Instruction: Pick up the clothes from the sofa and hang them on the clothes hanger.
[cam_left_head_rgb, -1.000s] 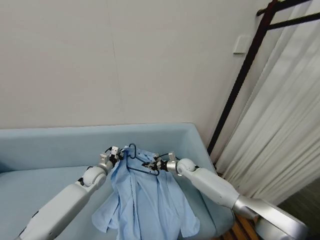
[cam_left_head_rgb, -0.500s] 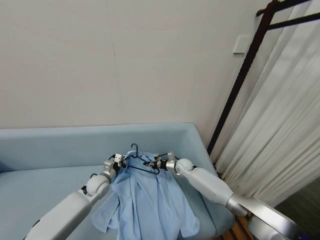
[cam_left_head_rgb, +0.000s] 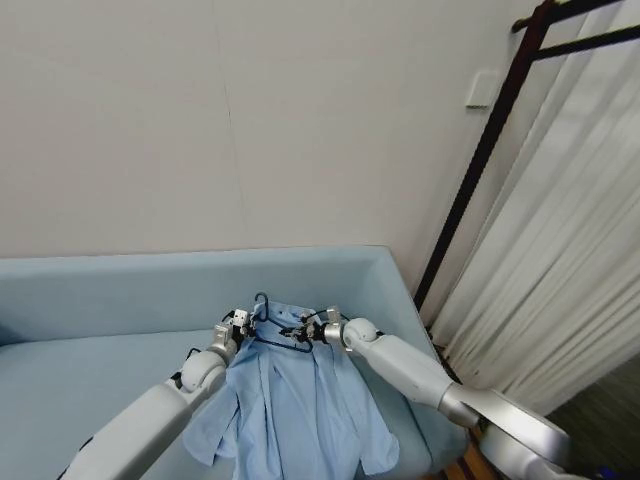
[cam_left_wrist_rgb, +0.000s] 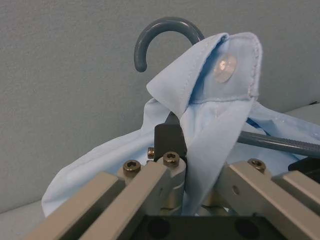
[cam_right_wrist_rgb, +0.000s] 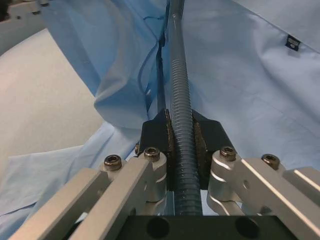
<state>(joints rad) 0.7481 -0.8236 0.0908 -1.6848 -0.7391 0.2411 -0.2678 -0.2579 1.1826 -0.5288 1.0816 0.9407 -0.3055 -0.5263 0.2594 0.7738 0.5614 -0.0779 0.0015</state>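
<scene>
A light blue shirt (cam_left_head_rgb: 300, 400) with a dark blue hanger (cam_left_head_rgb: 262, 300) only partly in its collar lies on the pale blue sofa (cam_left_head_rgb: 120, 290), its tails draped on the seat. My left gripper (cam_left_head_rgb: 240, 322) is at the collar, on the hook's left side. In the left wrist view the left gripper (cam_left_wrist_rgb: 197, 150) is shut on the shirt collar (cam_left_wrist_rgb: 210, 95), below the hanger hook (cam_left_wrist_rgb: 165, 27). My right gripper (cam_left_head_rgb: 300, 328) holds the hanger from the right. In the right wrist view the right gripper (cam_right_wrist_rgb: 182, 132) has its black pads shut on the ribbed hanger bar (cam_right_wrist_rgb: 180, 75).
A dark clothes rack pole (cam_left_head_rgb: 480, 160) slants up at the right of the sofa, with a crossbar (cam_left_head_rgb: 590, 42) at the top. White curtains (cam_left_head_rgb: 560, 270) hang behind it. The sofa's right arm (cam_left_head_rgb: 395, 285) lies between shirt and rack.
My left gripper has dropped and moved in toward the hanger hook and now grips the collar. The right gripper and hanger shifted slightly left.
</scene>
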